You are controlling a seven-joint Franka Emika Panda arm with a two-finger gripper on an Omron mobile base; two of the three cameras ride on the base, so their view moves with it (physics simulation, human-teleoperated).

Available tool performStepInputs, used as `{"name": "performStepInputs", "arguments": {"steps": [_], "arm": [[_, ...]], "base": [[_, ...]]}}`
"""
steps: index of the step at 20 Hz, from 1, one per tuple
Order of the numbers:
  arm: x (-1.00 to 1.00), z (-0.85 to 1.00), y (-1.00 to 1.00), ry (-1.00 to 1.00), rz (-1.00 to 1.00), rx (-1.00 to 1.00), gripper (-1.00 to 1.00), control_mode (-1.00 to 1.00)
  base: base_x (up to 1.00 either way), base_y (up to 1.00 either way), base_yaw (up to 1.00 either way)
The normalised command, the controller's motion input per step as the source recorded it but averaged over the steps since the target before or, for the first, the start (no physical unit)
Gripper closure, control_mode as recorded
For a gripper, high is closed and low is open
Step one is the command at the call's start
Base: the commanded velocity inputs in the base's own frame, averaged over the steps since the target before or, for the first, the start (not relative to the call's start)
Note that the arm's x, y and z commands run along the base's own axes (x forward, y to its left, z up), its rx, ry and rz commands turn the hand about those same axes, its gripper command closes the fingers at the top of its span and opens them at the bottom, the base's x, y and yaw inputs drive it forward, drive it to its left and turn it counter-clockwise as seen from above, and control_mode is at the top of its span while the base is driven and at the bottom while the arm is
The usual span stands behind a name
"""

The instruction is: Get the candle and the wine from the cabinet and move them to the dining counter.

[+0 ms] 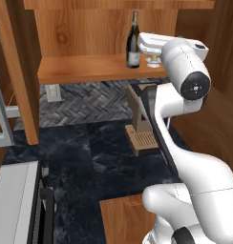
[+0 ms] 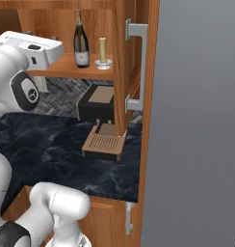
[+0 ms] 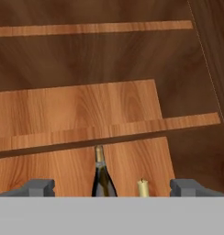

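Up on the cabinet shelf: wine standing straight, neck at 12 o'clock, pale label too small to read. Candle upright too, just beside the wine, at its 3 o'clock from the right base view. Gripper in front of both, touching neither, jaws wide apart, holding nothing. Below, black box on dark worktop.
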Motion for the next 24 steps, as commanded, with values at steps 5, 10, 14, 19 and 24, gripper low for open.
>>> {"name": "performStepInputs", "arguments": {"steps": [5,10,14,19,24], "arm": [[0.11,0.00,0.00,0.11,0.00,-0.03,-1.00,-1.00],[0.09,0.00,-0.02,0.06,0.00,-0.01,-1.00,-1.00],[0.01,-0.07,-0.03,0.00,0.00,0.00,-1.00,-1.00],[0.24,-0.01,0.00,0.03,0.00,0.00,-1.00,-1.00],[0.34,-0.03,0.02,0.06,0.02,0.01,-1.00,-1.00]], "base": [[0.00,0.00,0.00],[0.00,0.00,0.00],[0.00,0.00,0.00],[0.00,0.00,0.00],[0.00,0.00,0.00]]}}
